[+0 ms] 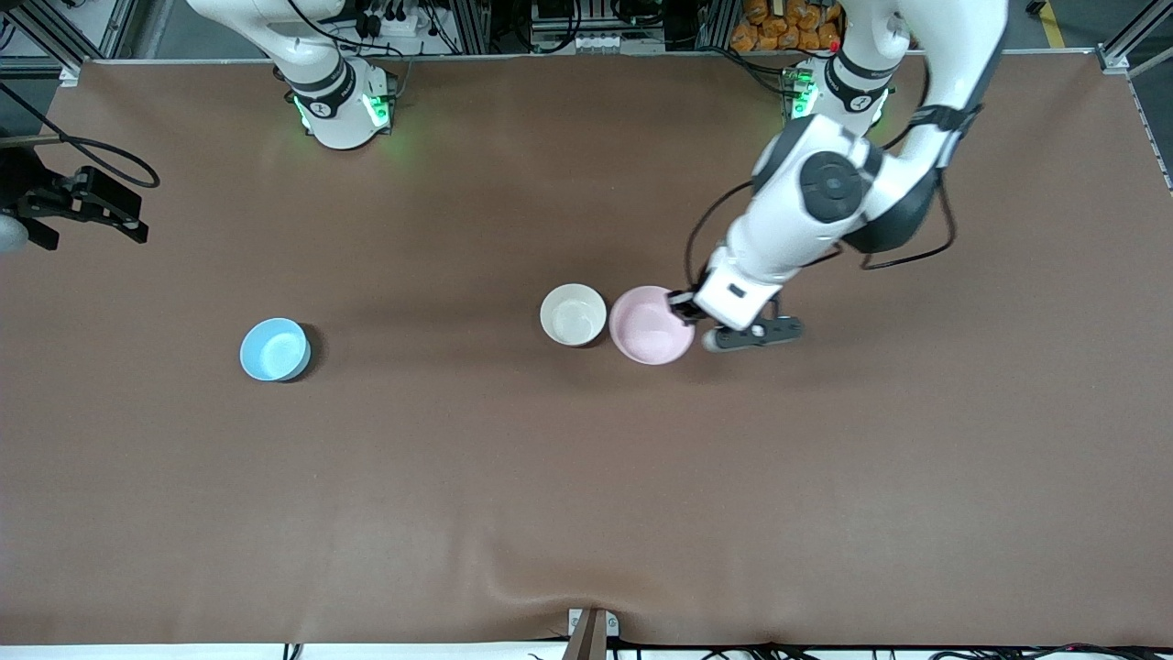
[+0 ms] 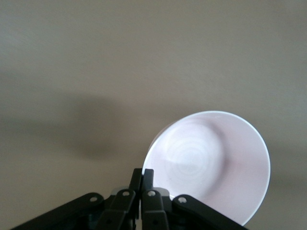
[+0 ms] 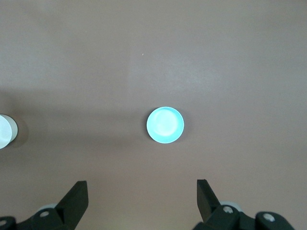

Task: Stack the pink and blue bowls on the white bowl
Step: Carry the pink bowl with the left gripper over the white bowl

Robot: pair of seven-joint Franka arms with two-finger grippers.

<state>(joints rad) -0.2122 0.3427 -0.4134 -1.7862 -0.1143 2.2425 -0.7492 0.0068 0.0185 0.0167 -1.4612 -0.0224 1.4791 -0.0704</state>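
The pink bowl (image 1: 647, 328) is tilted, its rim pinched by my left gripper (image 1: 681, 308); it hangs just beside the white bowl (image 1: 573, 314), toward the left arm's end. In the left wrist view the shut fingers (image 2: 147, 176) clamp the pink bowl's (image 2: 211, 160) rim. The blue bowl (image 1: 274, 349) sits alone toward the right arm's end. My right gripper (image 1: 124, 209) waits high up and open; its wrist view shows the open gripper (image 3: 142, 191) over the blue bowl (image 3: 165, 124), with the white bowl (image 3: 5, 132) at the picture's edge.
The brown table cover (image 1: 586, 477) is bare apart from the three bowls. Both arm bases stand at the edge farthest from the front camera. A small bracket (image 1: 591, 632) sits at the table edge nearest that camera.
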